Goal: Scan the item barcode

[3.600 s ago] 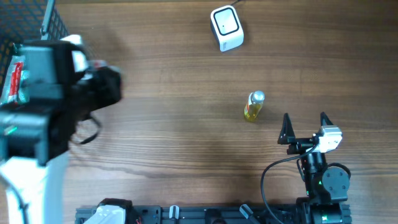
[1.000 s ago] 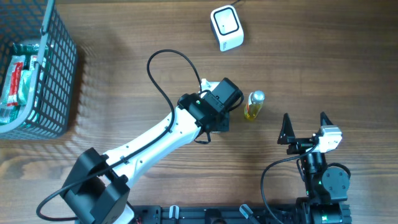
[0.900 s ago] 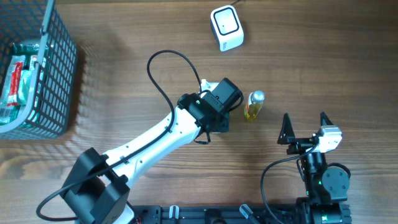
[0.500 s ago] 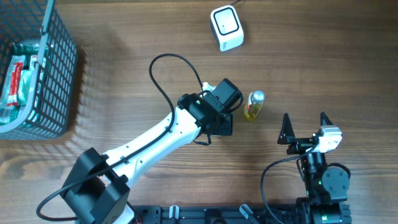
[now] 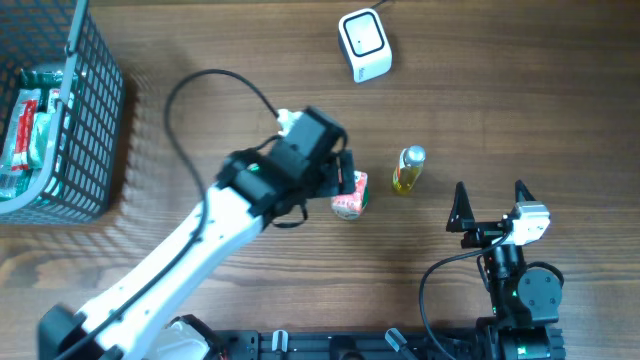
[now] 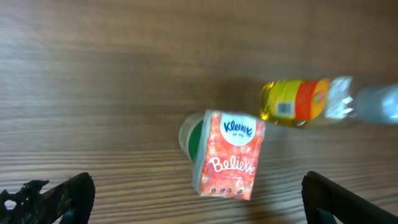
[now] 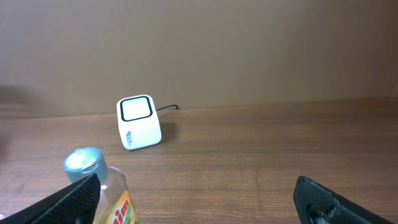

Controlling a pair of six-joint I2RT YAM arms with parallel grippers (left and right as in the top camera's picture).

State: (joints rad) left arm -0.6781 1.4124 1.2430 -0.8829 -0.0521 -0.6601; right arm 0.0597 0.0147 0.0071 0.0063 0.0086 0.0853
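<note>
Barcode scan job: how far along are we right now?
Done: a Kleenex pack lies on the table beside the yellow bottle, outside the basket. In hand: nothing; the left gripper hangs open over the pack, and the right gripper sits open and idle. Left: no item is at the scanner, so the scan itself looks pending, as far as these views show.

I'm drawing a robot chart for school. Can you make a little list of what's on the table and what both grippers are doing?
Tissue pack: on the table, beside the yellow bottle
Yellow bottle: between the tissue pack and the right gripper
Scanner: white, far side, away from both items
Basket: far left, packets inside
Left gripper: open, over the tissue pack, not holding it
Right gripper: open, empty
</note>
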